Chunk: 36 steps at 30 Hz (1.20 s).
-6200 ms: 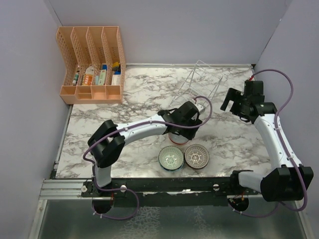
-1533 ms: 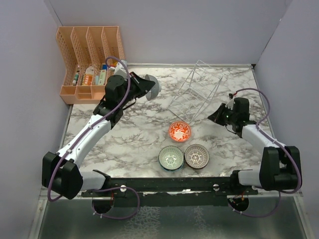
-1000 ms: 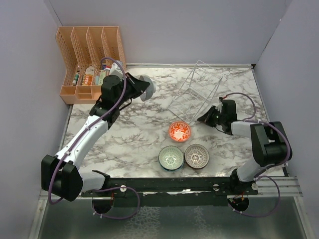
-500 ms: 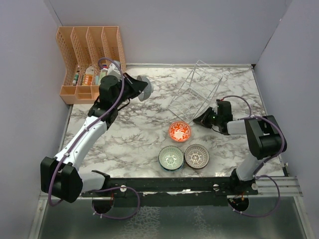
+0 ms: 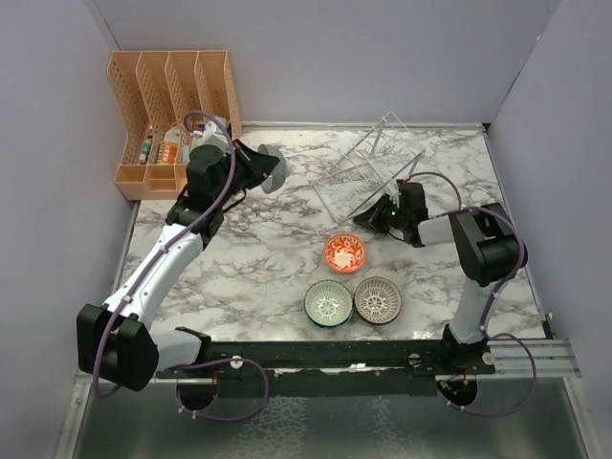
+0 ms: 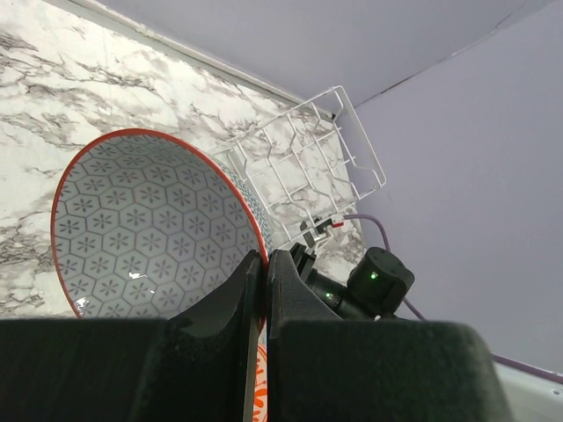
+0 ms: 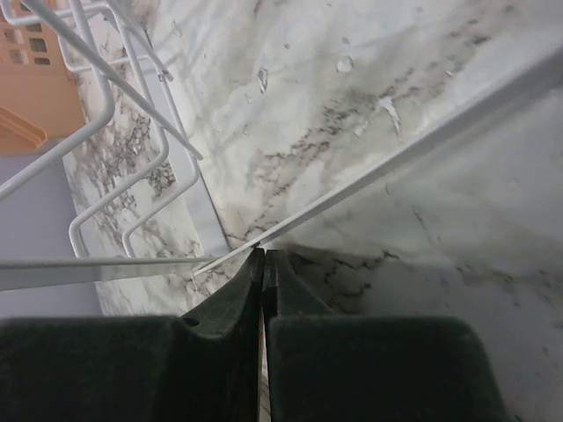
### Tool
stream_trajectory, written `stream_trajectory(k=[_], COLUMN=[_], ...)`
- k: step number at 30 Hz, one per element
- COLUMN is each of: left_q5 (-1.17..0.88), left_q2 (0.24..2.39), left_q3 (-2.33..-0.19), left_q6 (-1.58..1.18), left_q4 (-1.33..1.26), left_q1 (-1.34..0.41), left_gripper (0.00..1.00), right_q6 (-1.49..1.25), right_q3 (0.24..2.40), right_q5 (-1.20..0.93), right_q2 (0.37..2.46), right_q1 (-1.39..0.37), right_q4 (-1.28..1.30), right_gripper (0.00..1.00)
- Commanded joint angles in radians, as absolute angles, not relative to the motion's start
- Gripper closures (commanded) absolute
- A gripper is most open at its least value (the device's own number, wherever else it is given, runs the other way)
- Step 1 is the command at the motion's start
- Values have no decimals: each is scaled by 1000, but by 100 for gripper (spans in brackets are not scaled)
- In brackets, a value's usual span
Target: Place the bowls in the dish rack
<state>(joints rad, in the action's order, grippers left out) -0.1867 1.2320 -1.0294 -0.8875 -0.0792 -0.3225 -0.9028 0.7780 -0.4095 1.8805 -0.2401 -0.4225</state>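
At the back left, the left gripper [image 5: 252, 164] pinches the red-rimmed bowl [image 5: 272, 168] by its rim, best slid edge-first into a slot of the dish rack [image 5: 369, 170], which the right gripper [image 5: 374, 216], closed against its near wire, should steady.

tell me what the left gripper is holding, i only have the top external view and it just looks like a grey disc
observer: A bowl. The left wrist view shows a red rim and a pale inside with a hexagon pattern.
operator: how is it gripped
observer: The left gripper is shut on the rim, one finger inside the bowl and one outside.
operator: and the right one by the rack
observer: The right gripper is shut, with a wire of the dish rack running just past its tips.
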Motion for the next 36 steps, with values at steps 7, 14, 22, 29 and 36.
stream_trajectory(k=[7,14,22,29,36], left_q5=[-209,-234,-241,-181,-139], left_q2=[1213,1238,1314,1456,1680], left_q3=[-1016,-994,-875,-870,-865], left_q6=[-889,-945,-1191,-1289,-1460], left_q4=[-156,-252,-613,-894,-1250], left_q1=[-308,-304,-323,-397,-465], left_gripper=[100,100,100,100,100], right_q6=[-959,-945,-810,-688,-612], right_q3=[800,724,678,609,611], right_q5=[-398,-376,-278,-237,-249], right_q2=[1917,1783,1508,1211,1110], right_q1=[-268,-268,-260,-149,-121], right_q4=[-445,-363,-91,150,284], right_gripper=[99,85,57,23,17])
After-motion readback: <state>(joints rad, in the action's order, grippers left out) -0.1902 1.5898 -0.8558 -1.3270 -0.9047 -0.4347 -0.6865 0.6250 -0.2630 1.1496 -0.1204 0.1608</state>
